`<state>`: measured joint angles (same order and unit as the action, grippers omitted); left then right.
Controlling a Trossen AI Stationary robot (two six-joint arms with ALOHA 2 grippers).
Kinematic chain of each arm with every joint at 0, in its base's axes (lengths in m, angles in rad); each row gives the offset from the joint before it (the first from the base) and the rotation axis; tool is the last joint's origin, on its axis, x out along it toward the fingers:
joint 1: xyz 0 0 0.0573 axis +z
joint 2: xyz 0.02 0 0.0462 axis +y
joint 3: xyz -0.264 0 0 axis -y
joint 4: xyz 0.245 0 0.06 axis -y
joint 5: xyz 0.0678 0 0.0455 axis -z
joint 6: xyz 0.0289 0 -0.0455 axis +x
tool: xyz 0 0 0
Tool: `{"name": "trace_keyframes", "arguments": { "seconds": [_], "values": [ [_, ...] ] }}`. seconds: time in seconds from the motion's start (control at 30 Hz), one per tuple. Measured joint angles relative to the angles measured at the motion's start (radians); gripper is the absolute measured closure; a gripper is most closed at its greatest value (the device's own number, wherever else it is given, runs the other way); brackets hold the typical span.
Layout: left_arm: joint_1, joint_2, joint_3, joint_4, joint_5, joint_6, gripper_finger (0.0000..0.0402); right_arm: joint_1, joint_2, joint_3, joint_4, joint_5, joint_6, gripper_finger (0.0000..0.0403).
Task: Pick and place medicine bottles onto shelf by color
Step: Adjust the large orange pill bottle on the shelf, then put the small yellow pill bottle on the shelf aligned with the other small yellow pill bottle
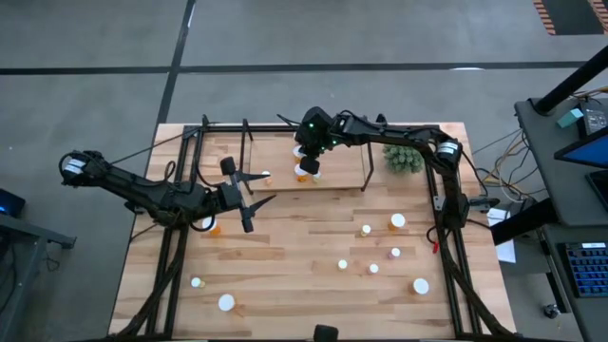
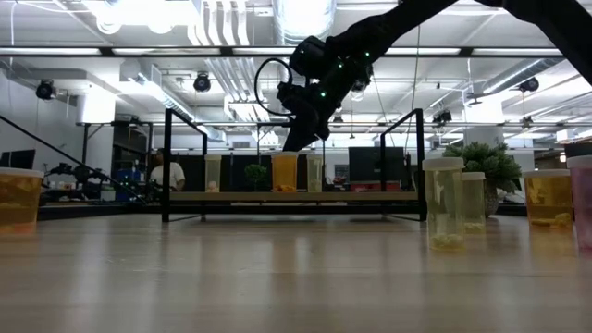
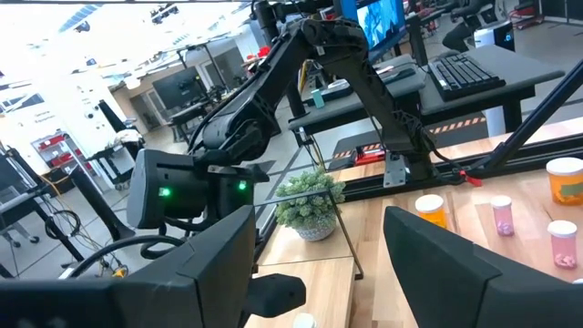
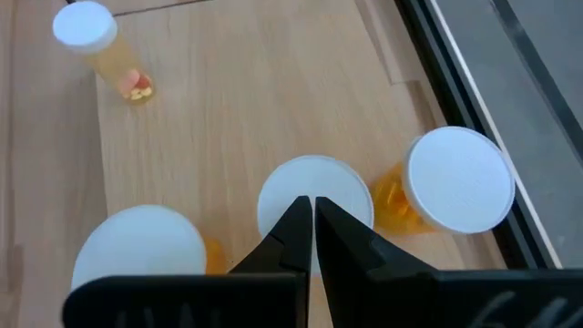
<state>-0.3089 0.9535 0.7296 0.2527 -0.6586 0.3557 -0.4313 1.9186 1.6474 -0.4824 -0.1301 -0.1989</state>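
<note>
Above the shelf [image 1: 285, 180], right gripper [image 4: 312, 211] held with jaws closed over white-capped medicine bottles [image 4: 460, 187], left gripper [image 1: 255, 198] poised open over the counter [image 1: 304, 256].

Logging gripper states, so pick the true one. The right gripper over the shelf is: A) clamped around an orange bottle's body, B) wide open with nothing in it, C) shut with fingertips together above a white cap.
C: in the right wrist view the right gripper has its fingertips pressed together just above a bottle's white cap on the shelf.
</note>
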Motion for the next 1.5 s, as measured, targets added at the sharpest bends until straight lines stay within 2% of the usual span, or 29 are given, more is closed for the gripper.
{"name": "trace_keyframes", "arguments": {
  "seconds": [0.53, 0.87, 1.07, 1.23, 1.5],
  "values": [
    [0.000, 0.000, 0.000, 0.000, 0.000, 0.000, 0.0175, 0.006, -0.037, 0.068, 0.008, 0.029, -0.010, 0.0394],
    [0.000, 0.000, 0.000, 0.000, 0.000, 0.000, 0.0175, 0.071, -0.135, 0.050, -0.034, 0.028, -0.002, 0.0394],
    [0.000, 0.000, 0.000, 0.001, 0.000, -0.002, 0.0175, 0.162, -0.223, 0.001, -0.109, 0.028, 0.049, 0.0394],
    [0.000, 0.000, 0.000, 0.001, 0.000, -0.003, 0.0175, 0.285, -0.303, -0.098, -0.172, 0.026, 0.077, 0.0394],
    [0.000, 0.000, 0.002, 0.001, 0.000, -0.001, 0.0175, 0.462, -0.394, -0.246, -0.168, 0.027, 0.145, 0.0394]
  ]
}}
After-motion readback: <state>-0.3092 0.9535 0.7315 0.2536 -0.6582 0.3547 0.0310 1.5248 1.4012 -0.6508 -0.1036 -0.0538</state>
